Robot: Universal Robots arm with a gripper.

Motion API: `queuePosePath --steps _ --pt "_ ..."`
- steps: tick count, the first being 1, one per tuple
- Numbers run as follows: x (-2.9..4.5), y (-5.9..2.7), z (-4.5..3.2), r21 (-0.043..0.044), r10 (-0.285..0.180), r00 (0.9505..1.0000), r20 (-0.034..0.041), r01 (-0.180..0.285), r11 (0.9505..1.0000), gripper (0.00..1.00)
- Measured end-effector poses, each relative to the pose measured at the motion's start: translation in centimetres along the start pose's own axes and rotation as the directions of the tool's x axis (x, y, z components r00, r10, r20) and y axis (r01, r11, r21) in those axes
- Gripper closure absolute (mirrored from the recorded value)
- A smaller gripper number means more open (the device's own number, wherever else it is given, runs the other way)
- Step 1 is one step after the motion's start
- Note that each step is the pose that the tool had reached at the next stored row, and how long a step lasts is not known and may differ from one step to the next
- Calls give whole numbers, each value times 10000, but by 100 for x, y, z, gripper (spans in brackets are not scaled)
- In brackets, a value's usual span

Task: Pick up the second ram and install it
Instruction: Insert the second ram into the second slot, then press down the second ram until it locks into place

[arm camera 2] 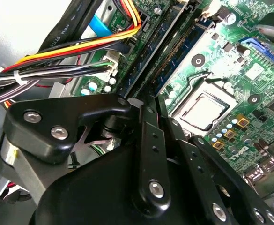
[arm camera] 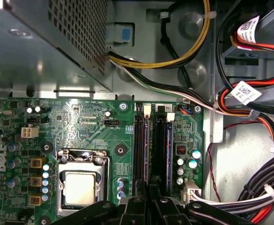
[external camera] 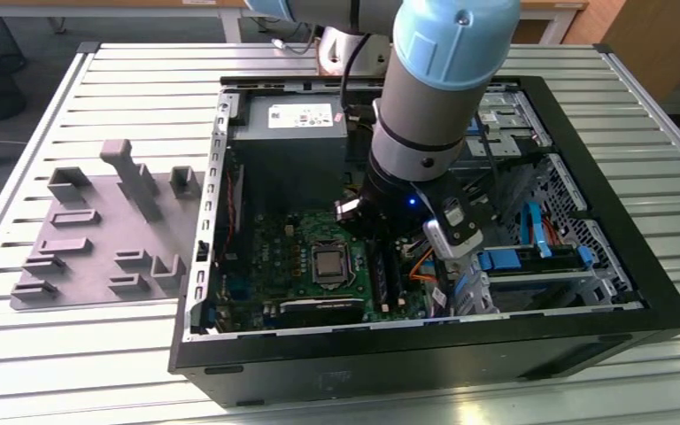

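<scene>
**Black gripper working over the memory slots**

Green motherboard [arm camera: 94, 126] is lying inside the open computer case [external camera: 623, 292]. The gripper [arm camera: 148, 199] is hanging directly over the long black slots [arm camera: 161, 150] beside the processor socket [arm camera: 80, 185]. The second ram [arm camera 2: 151, 56] is sitting edge-on in a slot. Whether the jaws are gripping it or standing apart, I cannot tell.

A: What's carrying everything?
B: Desk [external camera: 139, 57] with a ribbed, slatted metal top, pale grey.
A: What sits directly on it?
B: Open black PC case [external camera: 623, 292], lying on its side, toward the exterior view's right. Just beside it on the left, a grey fixture plate [external camera: 86, 235] with upright blocks; looks flat on the slats, hard to confirm.
</scene>
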State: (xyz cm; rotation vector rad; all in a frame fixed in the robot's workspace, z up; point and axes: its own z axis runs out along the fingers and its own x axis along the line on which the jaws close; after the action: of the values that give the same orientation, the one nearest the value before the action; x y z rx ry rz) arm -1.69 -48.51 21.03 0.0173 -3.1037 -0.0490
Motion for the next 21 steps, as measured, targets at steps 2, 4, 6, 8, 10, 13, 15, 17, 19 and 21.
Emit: queuePosePath --steps 2,4,6,8,10,13,15,17,19,21 --pt "0 0 3 0 1 10000 0 -1 10000 79" --pt "0 0 4 0 0 10000 -1 0 10000 79" --pt "1 1 -14 1 1 10000 -1 -1 10000 79" --pt "3 2 -63 0 1 10000 -1 -1 10000 79" --pt "5 4 -128 0 1 10000 -2 -1 10000 79" --pt "9 7 -230 1 1 10000 -5 -1 10000 79" --pt "11 9 -289 1 1 10000 -6 -1 10000 79" --pt "11 10 -294 -1 0 10000 -6 0 10000 80" --pt "11 10 -294 -2 0 10000 -6 0 10000 87" --pt "11 9 -295 0 1 10000 -6 -1 10000 89"
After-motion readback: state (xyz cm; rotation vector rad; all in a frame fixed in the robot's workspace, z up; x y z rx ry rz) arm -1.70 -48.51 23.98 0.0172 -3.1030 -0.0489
